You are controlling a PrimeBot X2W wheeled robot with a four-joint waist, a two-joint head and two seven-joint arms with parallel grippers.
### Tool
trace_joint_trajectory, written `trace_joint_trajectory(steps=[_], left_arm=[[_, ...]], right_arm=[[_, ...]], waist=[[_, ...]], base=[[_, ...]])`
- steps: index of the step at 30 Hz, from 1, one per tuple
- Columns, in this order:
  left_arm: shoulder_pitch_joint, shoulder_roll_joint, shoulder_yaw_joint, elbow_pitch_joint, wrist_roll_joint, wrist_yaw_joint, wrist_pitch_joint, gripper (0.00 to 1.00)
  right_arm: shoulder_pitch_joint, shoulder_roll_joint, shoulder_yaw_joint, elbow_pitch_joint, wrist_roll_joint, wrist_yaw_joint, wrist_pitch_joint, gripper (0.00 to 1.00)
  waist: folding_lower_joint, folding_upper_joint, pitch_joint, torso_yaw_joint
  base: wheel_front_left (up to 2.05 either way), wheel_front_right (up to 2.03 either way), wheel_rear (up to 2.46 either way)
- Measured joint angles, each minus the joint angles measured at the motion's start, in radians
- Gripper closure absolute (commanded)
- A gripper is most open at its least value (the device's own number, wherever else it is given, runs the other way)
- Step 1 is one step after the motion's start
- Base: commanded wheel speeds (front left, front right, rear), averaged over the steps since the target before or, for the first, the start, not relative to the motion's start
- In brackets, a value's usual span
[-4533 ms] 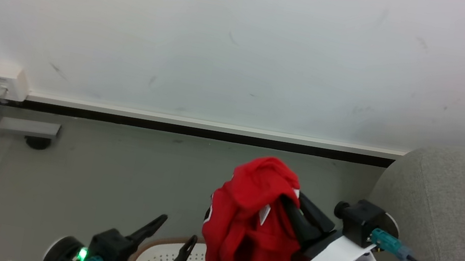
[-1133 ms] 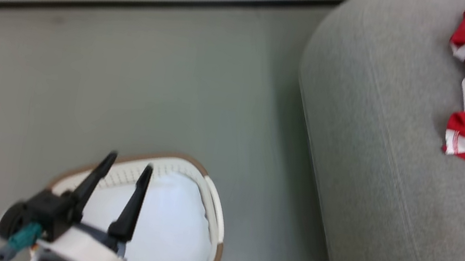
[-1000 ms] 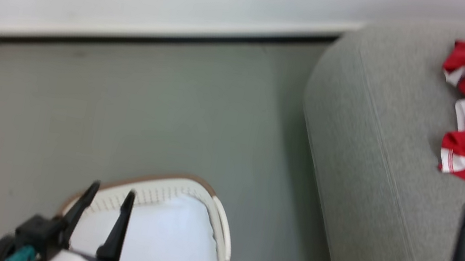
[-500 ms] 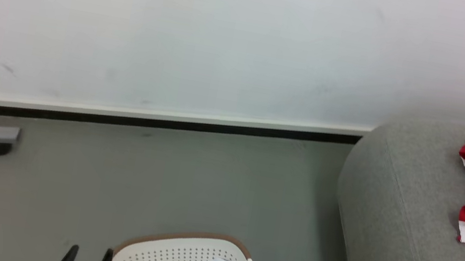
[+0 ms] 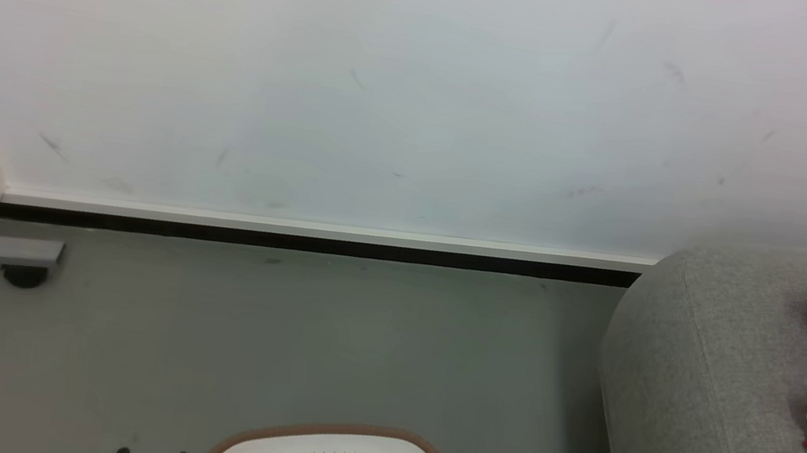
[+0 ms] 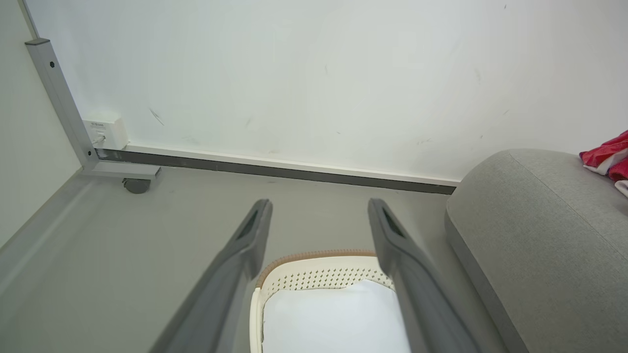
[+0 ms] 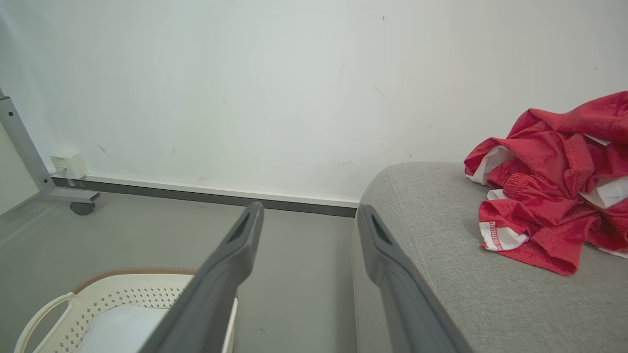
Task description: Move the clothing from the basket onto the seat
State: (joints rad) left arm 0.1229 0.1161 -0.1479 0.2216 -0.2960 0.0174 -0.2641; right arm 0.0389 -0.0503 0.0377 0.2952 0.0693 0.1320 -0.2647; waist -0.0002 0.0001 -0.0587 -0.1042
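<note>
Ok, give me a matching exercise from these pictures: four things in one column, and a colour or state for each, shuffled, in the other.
1. clothing
2. basket
3. seat
4. left pincer

a. open, holding nothing
b. cream, brown rim, on the floor
c. grey, rounded arm
d. red with white trim, heaped

Pairs: 1-d, 2-b, 3-c, 4-a

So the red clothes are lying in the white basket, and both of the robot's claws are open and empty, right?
Not quite. The red clothes lie on the grey sofa, not in the basket, as the right wrist view shows; the left wrist view has the basket holding a pale liner. The left gripper and right gripper are indeed open and empty.
</note>
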Motion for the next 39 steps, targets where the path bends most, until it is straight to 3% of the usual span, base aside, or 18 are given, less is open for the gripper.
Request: trace_joint_trajectory(steps=[7,8,13,39], left_arm=[[0.001,-0.021,0.031,0.014,0.026,-0.028,0.000,0.00],[0.002,-0.023,0.034,0.018,0.026,-0.029,0.000,1.00],[0.011,-0.036,0.031,0.065,0.014,-0.029,0.009,1.00],[-0.052,-0.044,0.105,0.056,-0.413,-0.066,0.125,1.00]], right_arm=[[-0.021,0.000,0.018,0.013,0.000,0.000,0.000,0.00],[-0.019,0.001,0.019,0.016,0.000,0.000,0.000,1.00],[0.009,0.006,0.020,0.060,0.015,0.000,0.010,1.00],[-0.023,0.007,-0.034,0.028,0.503,0.000,0.126,1.00]], waist=[[0.0002,0.0000,-0.001,0.007],[0.0001,0.0000,-0.001,0.007],[0.0001,0.0000,-0.001,0.009],[0.0002,0.0000,0.012,0.029]], base=[[0.00,0.00,0.00],[0.00,0.00,0.00],[0.00,0.00,0.00],[0.00,0.00,0.00]])
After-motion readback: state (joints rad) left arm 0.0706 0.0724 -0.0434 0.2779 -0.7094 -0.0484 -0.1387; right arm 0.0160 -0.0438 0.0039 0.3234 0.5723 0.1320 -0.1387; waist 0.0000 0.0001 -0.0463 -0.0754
